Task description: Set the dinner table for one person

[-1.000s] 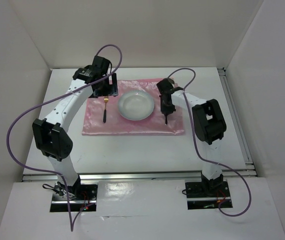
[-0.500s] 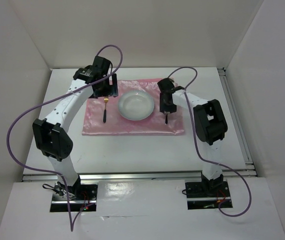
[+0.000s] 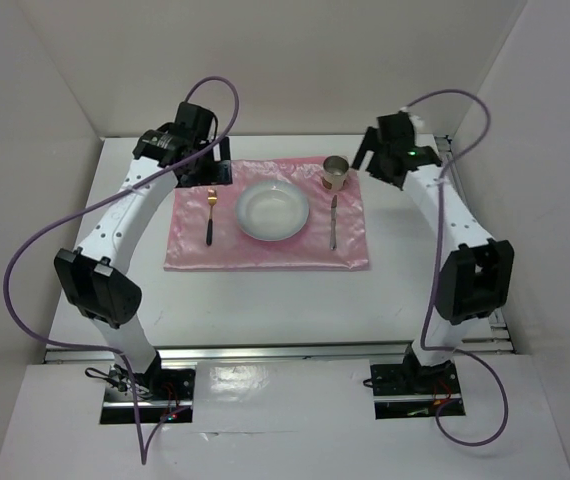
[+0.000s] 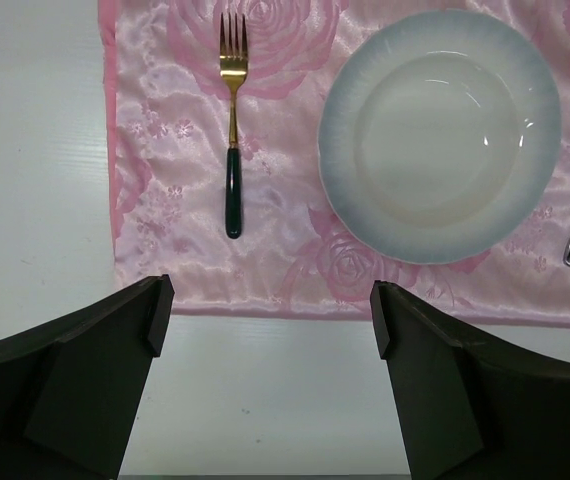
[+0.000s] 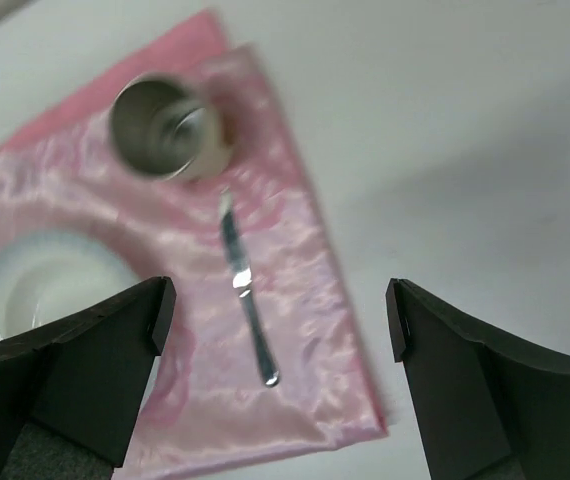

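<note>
On the dinner table [image 3: 415,280] lies a pink rose-patterned cloth [image 3: 265,252]. A white plate [image 3: 273,211] sits at its middle. A gold fork with a dark handle [image 3: 211,215] lies left of the plate, and a silver knife [image 3: 333,222] lies to its right. A metal cup [image 3: 336,173] stands above the knife. My left gripper [image 3: 215,172] hovers open over the cloth's far left corner, holding nothing. My right gripper [image 3: 367,156] hangs open, right of the cup and apart from it. From the wrists I see the fork [image 4: 231,120], plate [image 4: 440,135], cup [image 5: 165,130] and knife [image 5: 245,300].
Metal rails [image 3: 470,240] run along the table's right and near edges. White walls enclose the back and both sides. Purple cables loop from both arms. Bare tabletop [image 4: 265,400] shows below the cloth [image 4: 185,250] and to its right [image 5: 465,150].
My right gripper opened, left the knife on the cloth and rose back to the right, uncovering the cup. My left arm drew slightly up and left.
</note>
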{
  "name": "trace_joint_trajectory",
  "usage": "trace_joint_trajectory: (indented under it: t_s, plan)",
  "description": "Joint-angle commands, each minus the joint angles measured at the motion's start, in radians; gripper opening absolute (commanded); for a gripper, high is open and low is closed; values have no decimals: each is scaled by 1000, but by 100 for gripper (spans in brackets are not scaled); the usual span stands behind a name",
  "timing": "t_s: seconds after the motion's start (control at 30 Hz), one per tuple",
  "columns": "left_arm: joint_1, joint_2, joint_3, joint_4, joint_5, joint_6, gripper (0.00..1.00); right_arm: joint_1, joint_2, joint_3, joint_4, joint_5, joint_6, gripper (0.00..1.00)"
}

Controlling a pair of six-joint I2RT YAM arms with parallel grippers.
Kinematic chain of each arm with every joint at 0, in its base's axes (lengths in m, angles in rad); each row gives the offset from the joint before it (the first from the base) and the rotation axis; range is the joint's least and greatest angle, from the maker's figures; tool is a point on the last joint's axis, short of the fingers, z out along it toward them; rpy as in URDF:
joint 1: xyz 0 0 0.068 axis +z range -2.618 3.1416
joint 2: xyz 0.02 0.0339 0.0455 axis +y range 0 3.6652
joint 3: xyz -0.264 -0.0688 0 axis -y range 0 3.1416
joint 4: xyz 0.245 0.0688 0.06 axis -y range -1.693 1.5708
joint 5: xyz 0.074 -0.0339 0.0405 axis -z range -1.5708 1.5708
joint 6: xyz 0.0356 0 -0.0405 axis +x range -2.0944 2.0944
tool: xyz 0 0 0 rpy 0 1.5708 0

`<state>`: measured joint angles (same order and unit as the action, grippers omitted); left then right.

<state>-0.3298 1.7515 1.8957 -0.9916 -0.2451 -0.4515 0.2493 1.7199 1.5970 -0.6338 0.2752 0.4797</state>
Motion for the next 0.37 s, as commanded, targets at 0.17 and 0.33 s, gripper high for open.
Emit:
trace_joint_trajectory:
  t_s: [0.17, 0.33]
  plan:
    - [15, -112, 54, -16, 58, 16, 100, -300, -221, -129, -56, -79, 60, 100]
    - [15, -145, 5, 16, 105, -23, 100, -321, -269, -177, -23, -119, 34, 100]
